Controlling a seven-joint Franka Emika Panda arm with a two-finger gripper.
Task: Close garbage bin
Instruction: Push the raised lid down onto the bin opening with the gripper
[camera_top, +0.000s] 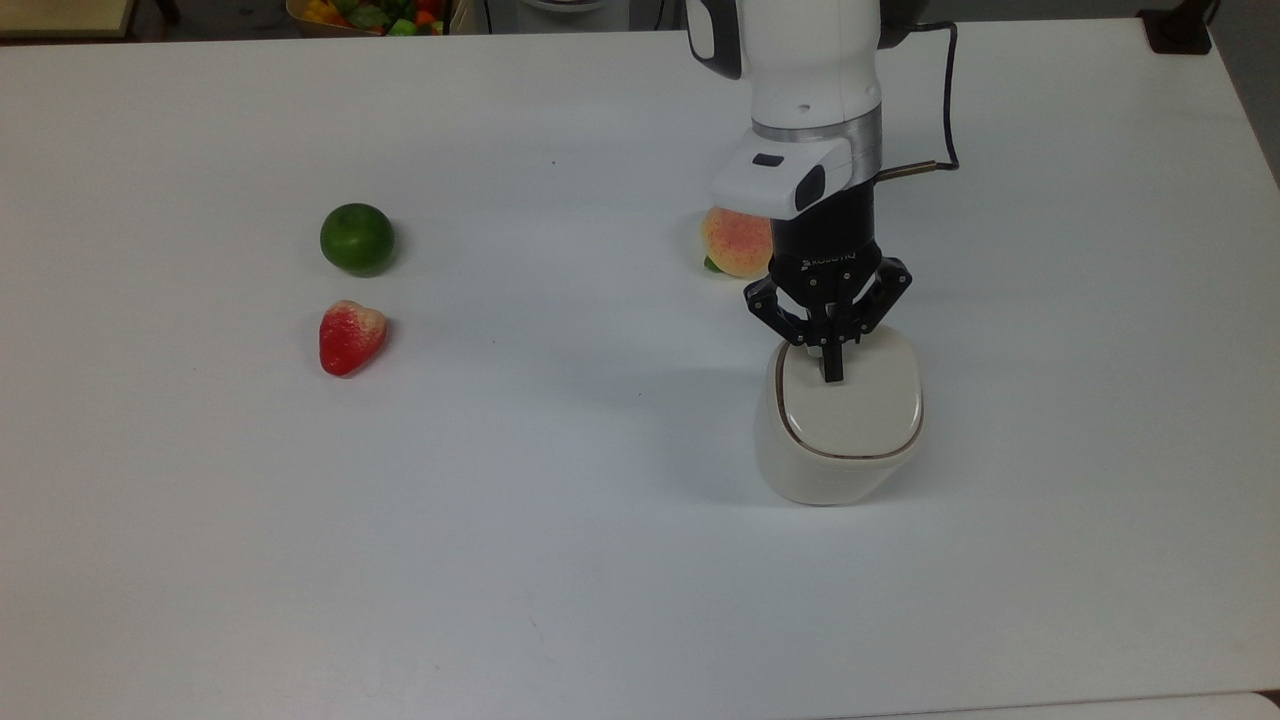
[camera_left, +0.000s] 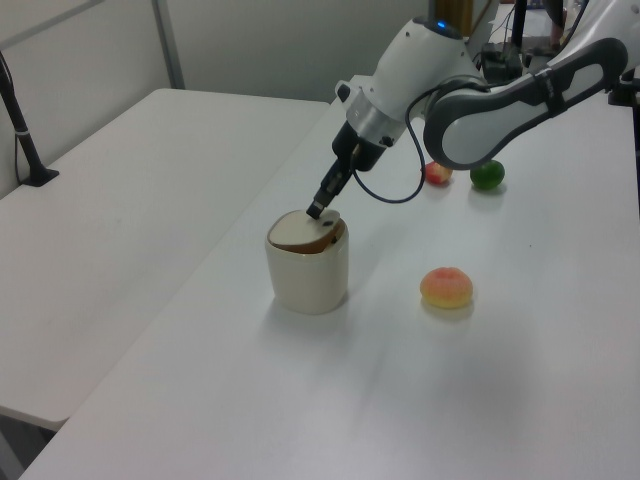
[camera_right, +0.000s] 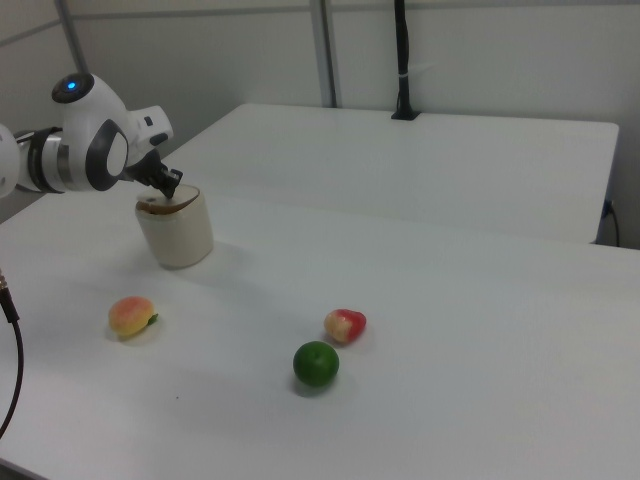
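**A:** What sits nearest in the top view, and where is the garbage bin?

**B:** The garbage bin (camera_top: 838, 425) is the nearest thing, a cream-white tub standing upright on the white table (camera_top: 560, 560). Its flat lid (camera_top: 850, 403) lies almost level on the rim. In the left view a thin dark gap shows under the lid edge on the side where the arm is, so I judge it nearly shut, not fully seated.

**A:** And the claw?

**B:** The claw (camera_top: 830, 372) comes down from just behind the bin, fingers clenched together into one narrow tip resting on the lid's far edge. It grips nothing; it presses.

**A:** How will the bin handle?

**B:** It looks like light, stiff, smooth plastic, so I judge a sideways shove could slide or tip it. A downward push on the lid over the bin's middle seems safer than pinching anywhere.

**A:** What lies beyond the bin?

**B:** Just behind it, beside the arm, a peach (camera_top: 735, 240). Well off toward the top view's left of the bin, a strawberry (camera_top: 350, 337), and behind that a lime (camera_top: 356, 238).
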